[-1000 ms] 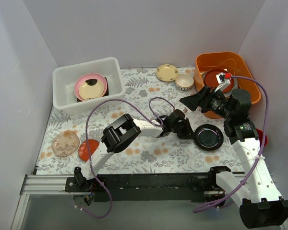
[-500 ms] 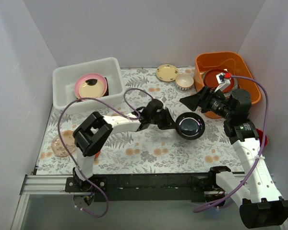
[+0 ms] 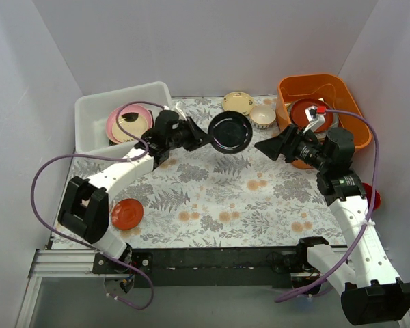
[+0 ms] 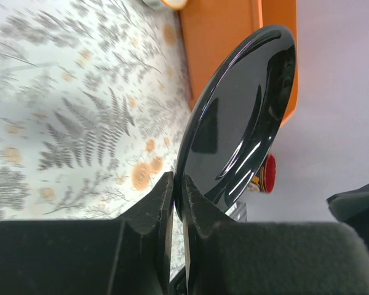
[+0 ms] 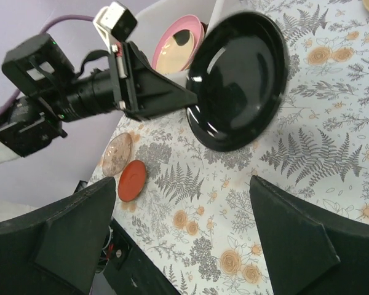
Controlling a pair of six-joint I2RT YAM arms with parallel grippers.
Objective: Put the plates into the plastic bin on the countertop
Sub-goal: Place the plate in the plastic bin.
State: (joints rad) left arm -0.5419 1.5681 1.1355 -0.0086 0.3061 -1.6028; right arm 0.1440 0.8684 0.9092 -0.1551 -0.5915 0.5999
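black plate (image 3: 229, 132) tilted aloft, pink plate (image 3: 114, 127) in bin (image 3: 94, 106), red saucer (image 3: 126, 214) flat

Black plate (image 4: 246, 117): high gloss, smooth, glazed look, with sharp white highlights and reflections across its face.
Left pincer (image 4: 179, 184) fingers (image 4: 150, 212): matt black, faintly grainy, plastic-like.
Table (image 3: 212, 198): covered in matt printed cloth, no sheen.
Plastic bin (image 3: 96, 109), far-left corner: translucent white plastic, smooth, dull satin.
Pink plate (image 3: 115, 127) inside it: glossy glaze.
Orange tub (image 3: 314, 83), far-right corner: smooth opaque plastic, slight sheen.
Red-orange saucer (image 3: 126, 214), near-left corner: smooth, low gloss.
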